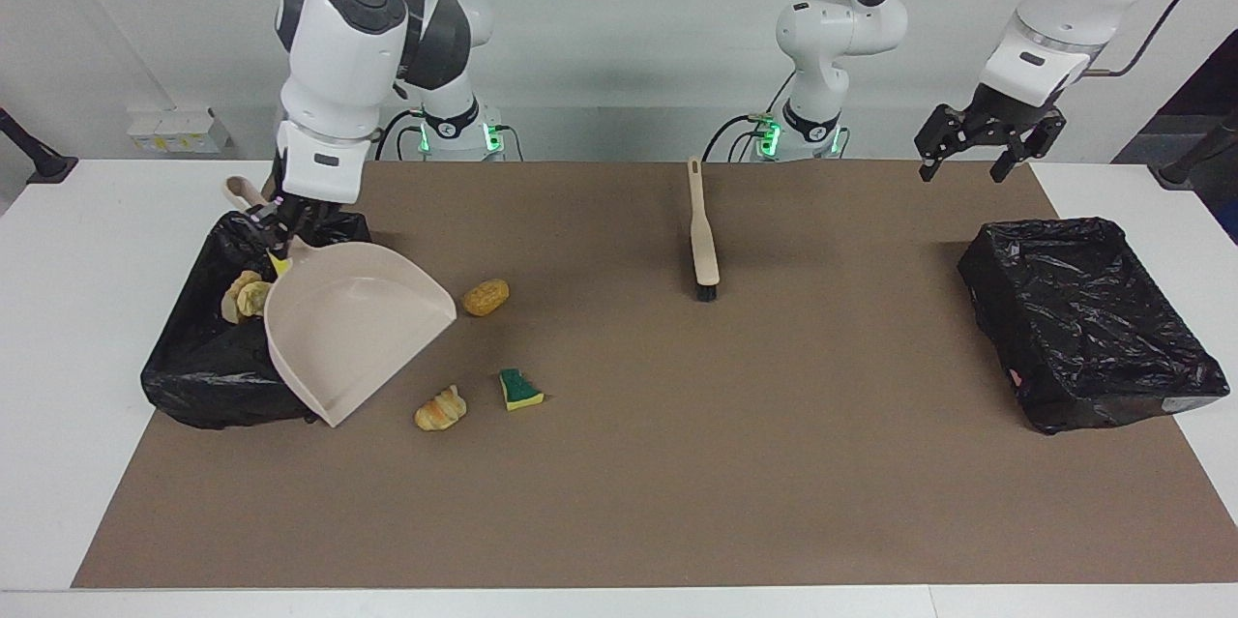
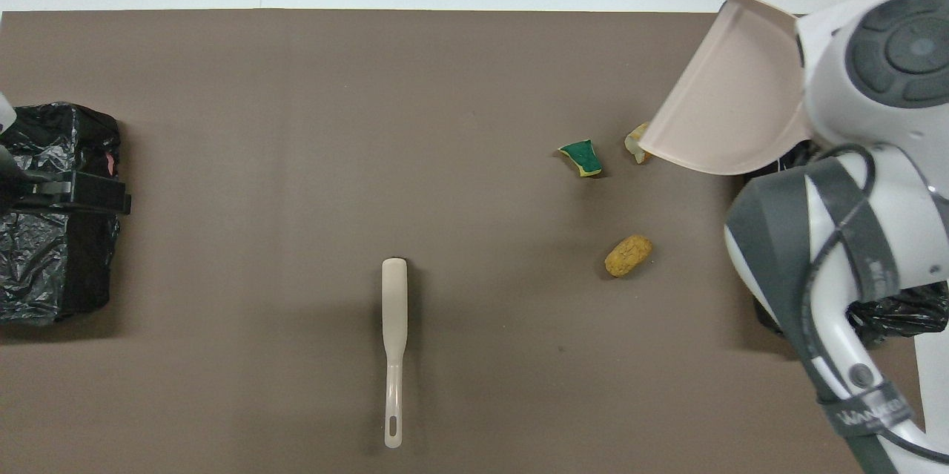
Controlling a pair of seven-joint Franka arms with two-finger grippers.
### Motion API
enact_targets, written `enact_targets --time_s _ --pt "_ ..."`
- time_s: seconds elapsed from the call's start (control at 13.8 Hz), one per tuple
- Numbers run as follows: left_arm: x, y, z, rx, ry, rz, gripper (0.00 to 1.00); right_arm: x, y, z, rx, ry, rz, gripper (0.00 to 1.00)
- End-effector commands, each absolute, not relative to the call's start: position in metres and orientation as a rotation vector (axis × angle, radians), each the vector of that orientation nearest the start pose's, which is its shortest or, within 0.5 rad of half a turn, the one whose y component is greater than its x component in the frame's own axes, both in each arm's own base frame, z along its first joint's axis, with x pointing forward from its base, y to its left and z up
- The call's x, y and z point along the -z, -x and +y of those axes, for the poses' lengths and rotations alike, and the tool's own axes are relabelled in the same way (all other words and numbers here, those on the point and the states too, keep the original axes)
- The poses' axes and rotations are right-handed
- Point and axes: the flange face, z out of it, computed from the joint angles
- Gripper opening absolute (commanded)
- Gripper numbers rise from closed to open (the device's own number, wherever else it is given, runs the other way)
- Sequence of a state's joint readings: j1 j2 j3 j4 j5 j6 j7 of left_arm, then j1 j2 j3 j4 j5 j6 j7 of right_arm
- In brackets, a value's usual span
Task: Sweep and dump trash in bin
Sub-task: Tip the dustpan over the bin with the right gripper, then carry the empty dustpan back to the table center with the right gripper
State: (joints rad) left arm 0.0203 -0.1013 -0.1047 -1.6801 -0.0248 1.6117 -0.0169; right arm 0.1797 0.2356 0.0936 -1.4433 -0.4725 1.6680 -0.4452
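Observation:
My right gripper (image 1: 278, 223) is shut on the handle of the beige dustpan (image 1: 354, 333), held tilted and empty over the edge of a black-lined bin (image 1: 198, 381) and the mat beside it. Some trash (image 1: 242, 294) lies in that bin. Three pieces lie on the mat: a tan-orange lump (image 1: 485, 297) (image 2: 629, 255), a striped bread-like piece (image 1: 440, 408) and a green-and-yellow sponge piece (image 1: 520, 389) (image 2: 582, 159). In the overhead view the dustpan (image 2: 730, 103) covers part of the striped piece. My left gripper (image 1: 962, 163) hangs open and holds nothing, near the other bin (image 1: 1093, 323).
A beige brush (image 1: 703, 231) (image 2: 394, 340) lies on the brown mat midway between the arms, its bristles pointing away from the robots. The second black-lined bin (image 2: 44, 259) sits at the left arm's end of the table.

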Motion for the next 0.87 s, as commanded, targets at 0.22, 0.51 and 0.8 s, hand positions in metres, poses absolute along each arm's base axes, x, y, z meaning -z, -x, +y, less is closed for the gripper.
enact_targets --time_s 0.22,0.51,0.8 --pt "-0.630 -0.523 -0.050 0.028 3.138 0.132 1.00 -0.533 -0.669 0.224 0.097 3.354 -0.591 0.00" --pt "-0.630 -0.523 -0.050 0.026 3.138 0.132 1.00 -0.490 -0.666 0.317 0.145 3.274 -0.155 0.00" --pt "-0.630 -0.523 -0.050 0.023 3.138 0.132 1.00 -0.456 -0.662 0.370 0.130 3.122 0.023 0.00"
